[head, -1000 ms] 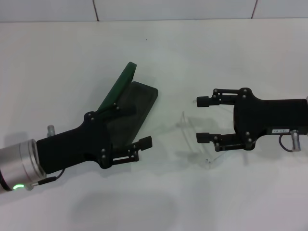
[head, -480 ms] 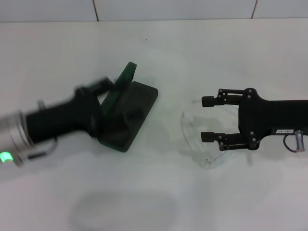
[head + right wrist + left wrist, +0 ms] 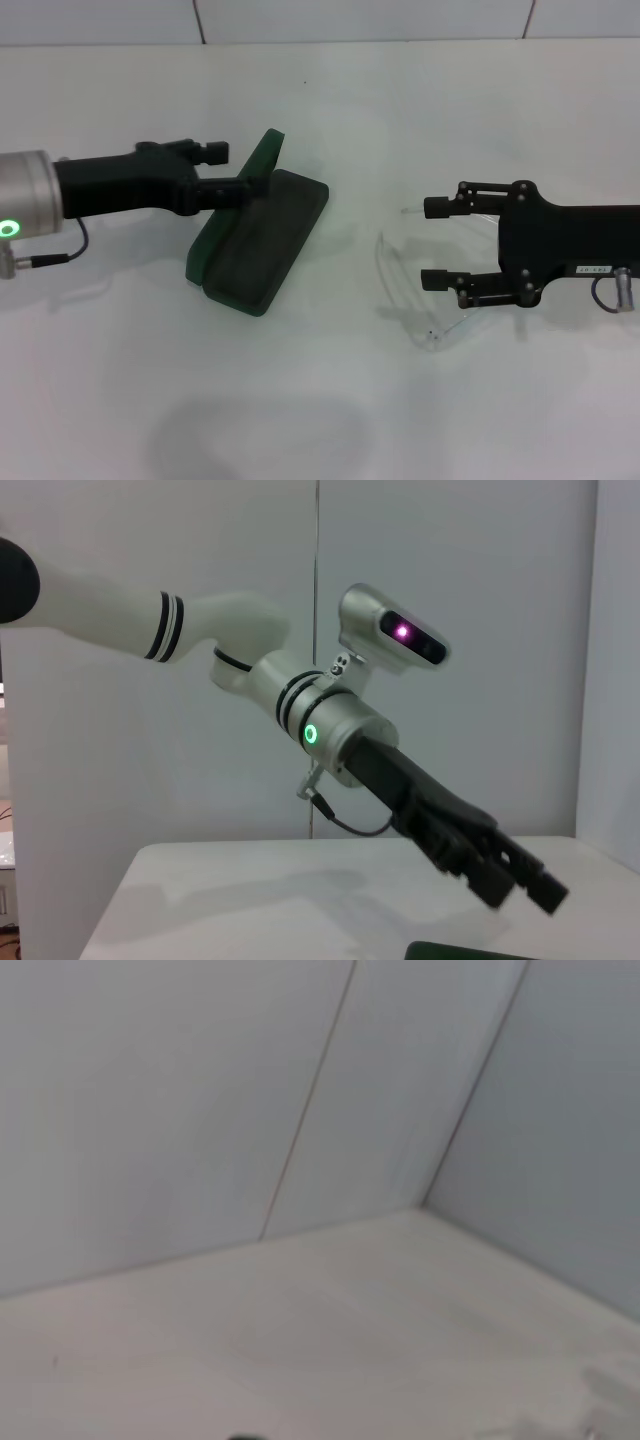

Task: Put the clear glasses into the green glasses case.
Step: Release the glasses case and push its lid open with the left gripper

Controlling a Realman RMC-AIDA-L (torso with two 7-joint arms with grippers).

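Observation:
The green glasses case (image 3: 262, 243) lies open left of the table's centre, dark lining up, with its lid (image 3: 262, 156) raised along the far-left side. My left gripper (image 3: 238, 168) is open beside the lid, and one fingertip (image 3: 256, 185) reaches the lid's edge. The right wrist view shows that left gripper (image 3: 522, 888) above a sliver of the case (image 3: 470, 950). The clear glasses (image 3: 398, 275) lie on the table right of the case. My right gripper (image 3: 434, 243) is open at their right side, over one clear arm and holding nothing.
The white table (image 3: 320, 420) ends at a tiled wall (image 3: 360, 18) along the back. The left wrist view holds only the wall (image 3: 200, 1110) and the table surface (image 3: 330, 1310).
My left arm has swung from over the front of the case to its back left, by the lid. The right gripper has drawn slightly to the right. Case and glasses lie as before.

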